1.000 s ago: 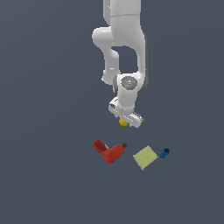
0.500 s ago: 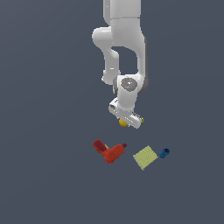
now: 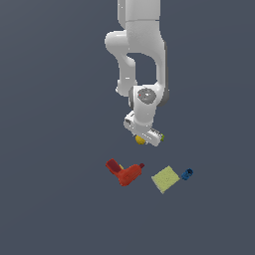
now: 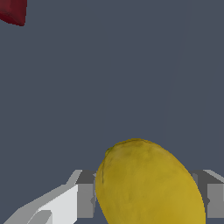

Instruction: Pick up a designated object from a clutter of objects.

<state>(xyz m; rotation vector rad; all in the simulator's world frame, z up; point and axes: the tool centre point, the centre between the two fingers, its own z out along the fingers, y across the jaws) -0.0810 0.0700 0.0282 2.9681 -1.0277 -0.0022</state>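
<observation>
The yellow-orange ball (image 4: pixel 148 183) sits between my two fingers, and both fingers (image 4: pixel 85 199) press its sides. In the exterior view the ball (image 3: pixel 141 140) shows just under my gripper (image 3: pixel 143 135), which is shut on it. The rest of the clutter lies lower in that view: a red-orange drill-shaped object (image 3: pixel 125 172), a pale yellow-green flat square (image 3: pixel 165 179) and a tiny blue piece (image 3: pixel 187 174). A sliver of the lime-green piece (image 3: pixel 162 136) peeks out beside the gripper on the exterior view's right.
A dark red corner of the drill-shaped object (image 4: pixel 13 11) shows at the edge of the wrist view. The floor (image 3: pixel 60 199) is plain dark grey all around. The white arm (image 3: pixel 142 45) rises straight above the gripper.
</observation>
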